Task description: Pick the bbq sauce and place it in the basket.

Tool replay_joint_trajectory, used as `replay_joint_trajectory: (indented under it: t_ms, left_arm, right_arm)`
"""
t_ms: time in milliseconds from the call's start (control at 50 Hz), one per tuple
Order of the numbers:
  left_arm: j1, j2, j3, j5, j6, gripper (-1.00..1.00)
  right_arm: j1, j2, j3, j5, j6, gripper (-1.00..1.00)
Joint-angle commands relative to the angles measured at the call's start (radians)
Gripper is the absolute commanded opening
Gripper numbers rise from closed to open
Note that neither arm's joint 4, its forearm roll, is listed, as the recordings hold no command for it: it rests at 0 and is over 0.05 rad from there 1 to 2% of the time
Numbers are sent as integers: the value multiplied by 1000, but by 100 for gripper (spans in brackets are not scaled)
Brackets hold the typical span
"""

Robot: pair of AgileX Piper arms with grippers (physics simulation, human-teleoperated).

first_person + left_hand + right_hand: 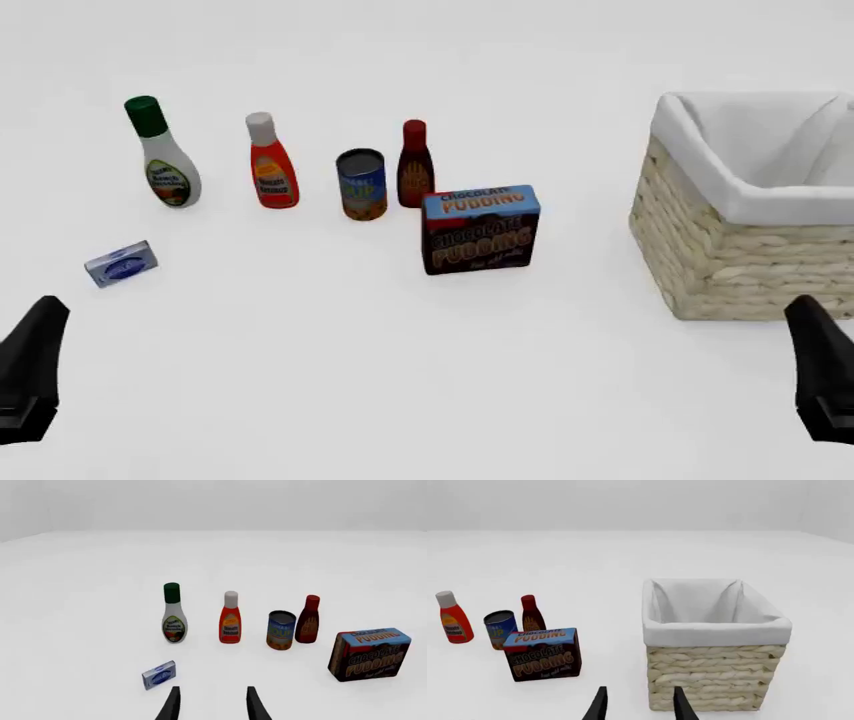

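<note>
Two fingers of the left gripper stand apart; ahead and rightward, the bbq sauce stands upright, cap up, beside a can. Front view: bottle well apart from both grippers. Right gripper parted, facing the basket.

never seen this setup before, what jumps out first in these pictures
The big woven basket with its white cloth lining dominates the table's right side. Across from it, at centre-left, stands a row of upright items: a green-capped white bottle, a white-capped orange-red bottle, a can and the slim dark bbq sauce, with a chocolate pudding box just in front. Both grippers, left and right, are open and hold nothing.
</note>
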Motion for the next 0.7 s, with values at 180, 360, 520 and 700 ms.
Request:
replay_joint_trajectory:
  t_ms: [180,360,520,700]
  left_arm:
    - [0,0,0,0,0,100]
    - [0,0,0,0,0,100]
    - [0,0,0,0,0,100]
    - [0,0,0,0,0,100]
  right_arm:
    - [7,5,-2,1,-8,100]
    - [9,8,-1,-2,-11,100]
    - [29,23,-16,11,-33,100]
    - [44,22,-87,79,-38,100]
